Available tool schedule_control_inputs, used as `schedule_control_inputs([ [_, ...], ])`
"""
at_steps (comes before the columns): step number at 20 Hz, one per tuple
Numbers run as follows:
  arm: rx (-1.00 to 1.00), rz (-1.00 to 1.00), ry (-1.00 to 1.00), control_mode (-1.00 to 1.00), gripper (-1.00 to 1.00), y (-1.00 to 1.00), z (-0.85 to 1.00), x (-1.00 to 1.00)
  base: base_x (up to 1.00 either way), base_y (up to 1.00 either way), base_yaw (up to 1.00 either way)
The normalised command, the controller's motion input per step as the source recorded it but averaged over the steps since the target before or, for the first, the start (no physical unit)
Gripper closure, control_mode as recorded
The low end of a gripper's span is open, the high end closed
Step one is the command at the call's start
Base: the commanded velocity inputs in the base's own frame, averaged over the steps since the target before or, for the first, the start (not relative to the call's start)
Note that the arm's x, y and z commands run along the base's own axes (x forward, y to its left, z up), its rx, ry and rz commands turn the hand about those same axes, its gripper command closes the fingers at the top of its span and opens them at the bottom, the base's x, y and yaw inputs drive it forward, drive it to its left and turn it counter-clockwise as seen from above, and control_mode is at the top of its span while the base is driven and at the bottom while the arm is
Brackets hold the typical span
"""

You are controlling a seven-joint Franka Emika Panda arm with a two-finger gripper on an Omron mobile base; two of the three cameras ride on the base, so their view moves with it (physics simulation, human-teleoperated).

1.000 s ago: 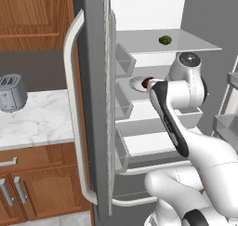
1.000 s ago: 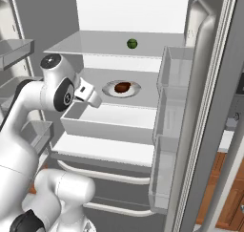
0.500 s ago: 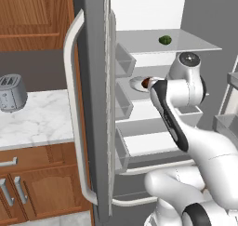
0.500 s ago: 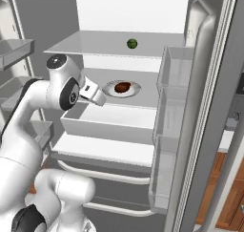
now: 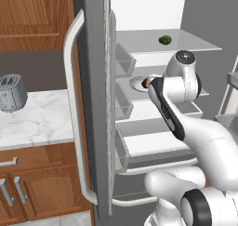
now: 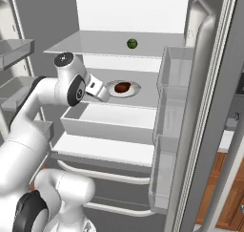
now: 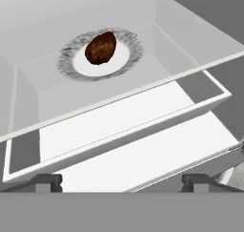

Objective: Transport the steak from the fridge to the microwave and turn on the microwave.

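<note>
We are looking at the steak (image 7: 100, 47) lying on a round plate (image 7: 129, 59) on the middle glass shelf (image 6: 147, 98) of the open fridge (image 5: 93, 127), and our gripper (image 7: 122, 182) is hovering in front of that shelf with its fingers (image 7: 46, 181) spread wide apart, holding nothing. We are judging that the main risk is the shelf's front edge: the hand is sitting near shelf height, looking down across it, so pushing straight in could be knocking a fingertip against the glass rather than clearing it. The steak is a low, rounded lump, so closing too high could be letting it slip out, while closing too low could be catching the plate rim and dragging the plate along. The drawer (image 6: 102, 123) just below is leaving little room for the wrist, and the small green item (image 6: 132, 43) on the upper shelf is well apart from our path.
</note>
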Motion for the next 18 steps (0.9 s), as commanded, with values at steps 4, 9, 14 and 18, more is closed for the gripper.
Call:
schedule_control_inputs([
  [4,0.0,0.0,-0.09,-1.0,-1.0,0.0,-0.12,0.35,0.0,0.0,0.0],
  [9,0.0,0.0,-0.09,-1.0,-1.0,-0.02,-0.12,0.36,0.0,0.0,0.0],
  [14,0.0,-0.01,-0.06,-1.0,-1.0,-0.03,-0.09,0.33,0.0,0.0,0.0],
  [18,0.0,0.0,0.0,-1.0,-1.0,-0.09,0.0,0.22,0.0,0.0,0.0],
])
